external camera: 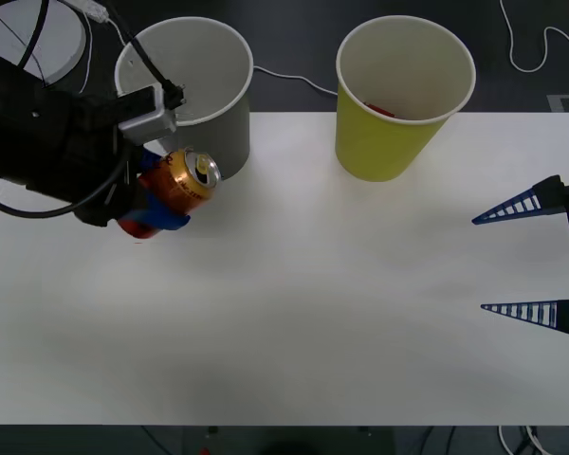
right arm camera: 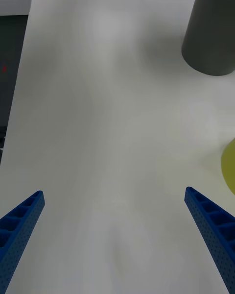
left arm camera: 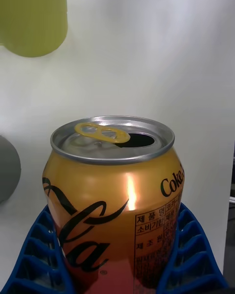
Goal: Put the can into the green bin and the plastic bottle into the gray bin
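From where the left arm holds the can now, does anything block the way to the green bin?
Nothing visible does. The left gripper holds the can just in front of the gray bin; the green bin stands to the right, with bare table between them. The gray bin sits beside that path, not across it.

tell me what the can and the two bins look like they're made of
The can: shiny metal, judging by its glare streak and silvery rim, held between the left gripper's fingers. The green bin and the gray bin: probably matte paper, given rolled white rims and pale insides.
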`<action>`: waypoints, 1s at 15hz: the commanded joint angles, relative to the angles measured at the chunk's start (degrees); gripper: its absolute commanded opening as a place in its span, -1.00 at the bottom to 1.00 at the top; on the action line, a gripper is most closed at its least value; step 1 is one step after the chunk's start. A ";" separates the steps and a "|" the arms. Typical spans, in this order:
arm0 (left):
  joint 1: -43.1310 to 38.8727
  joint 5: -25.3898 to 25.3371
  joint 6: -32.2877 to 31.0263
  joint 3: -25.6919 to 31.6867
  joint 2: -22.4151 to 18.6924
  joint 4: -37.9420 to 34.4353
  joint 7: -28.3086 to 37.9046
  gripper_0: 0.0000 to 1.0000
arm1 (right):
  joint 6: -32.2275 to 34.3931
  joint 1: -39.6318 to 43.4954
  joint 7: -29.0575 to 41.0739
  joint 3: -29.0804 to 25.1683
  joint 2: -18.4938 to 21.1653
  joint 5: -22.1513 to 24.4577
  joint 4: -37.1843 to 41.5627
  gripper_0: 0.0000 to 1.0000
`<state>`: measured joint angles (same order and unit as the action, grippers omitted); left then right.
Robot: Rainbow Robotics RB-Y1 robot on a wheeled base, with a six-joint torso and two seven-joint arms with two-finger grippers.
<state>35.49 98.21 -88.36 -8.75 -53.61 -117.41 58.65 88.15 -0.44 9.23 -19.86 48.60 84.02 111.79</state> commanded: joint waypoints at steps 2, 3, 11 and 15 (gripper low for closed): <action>14.34 -1.45 3.28 -11.38 -1.85 5.97 7.35 -1.00 | 0.00 0.00 0.00 0.00 0.00 0.01 0.00 1.00; 18.38 -1.97 4.42 -14.72 -2.38 7.55 9.20 -1.00 | 0.00 0.00 0.00 0.00 0.00 0.01 0.00 1.00; 44.31 -8.04 12.07 -34.67 3.16 26.71 14.03 -1.00 | 0.00 0.00 0.00 0.00 0.00 0.01 0.00 1.00; 56.97 -11.03 17.61 -46.62 7.91 37.17 18.34 -1.00 | 0.00 0.00 0.00 0.00 0.00 0.01 0.00 1.00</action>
<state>90.55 87.95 -71.62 -53.68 -46.59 -82.20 76.23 88.15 -0.44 9.23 -19.86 48.60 84.02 111.79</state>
